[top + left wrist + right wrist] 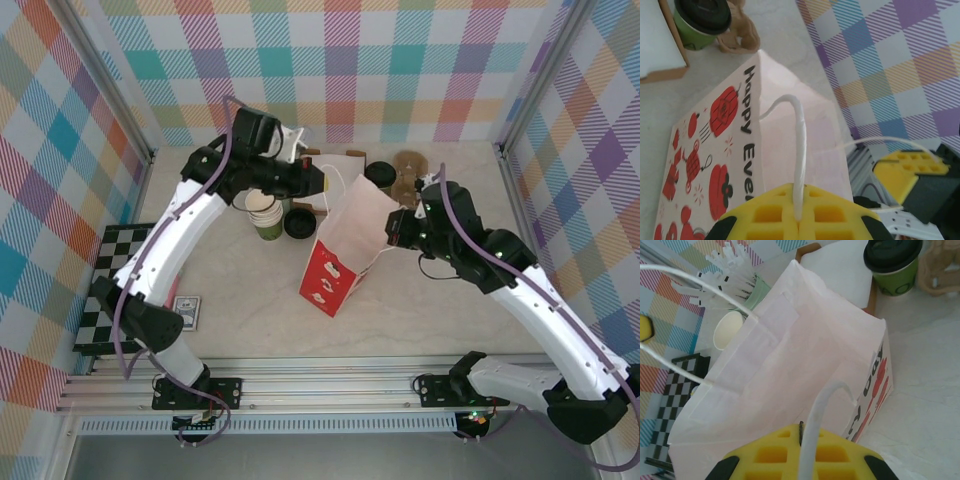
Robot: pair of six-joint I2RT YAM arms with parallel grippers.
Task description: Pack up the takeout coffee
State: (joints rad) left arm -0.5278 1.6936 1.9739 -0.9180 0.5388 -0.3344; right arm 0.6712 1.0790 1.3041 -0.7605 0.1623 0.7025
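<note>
The takeout coffee (380, 175) stands upright at the far side of the table, a green paper cup capped by 1 round black lid (892, 252). We judge it light if empty and noticeably heavier if filled; we cannot tell which. The paper wall is thin and will buckle under a hard squeeze, and the surface looks smooth, so a weak pinch could let the tapered body slip. The lid is only pressed on, so lifting by it or pinching close under the rim risks popping it off. We would take hold around the middle of the green body, 2 fingers on opposite sides, with moderate pressure, and carry it upright.

Just beside it on one side lies a brown tray (345, 158) of white sheets, on the other a cardboard cup carrier (408, 170). Directly in front stands the paper bag (340, 250), white with red print, its mouth spread open.

The left gripper (799, 222) is clamped on 1 white handle (801, 150) of the bag, and the right gripper (801, 440) is clamped on the other handle (817, 405), so both are occupied. We judge that 1 of them must let go to fetch the cup.

Nearer the left arm sit a stack of cream cups (262, 203) and a pale-green cup of packets (747, 285).
</note>
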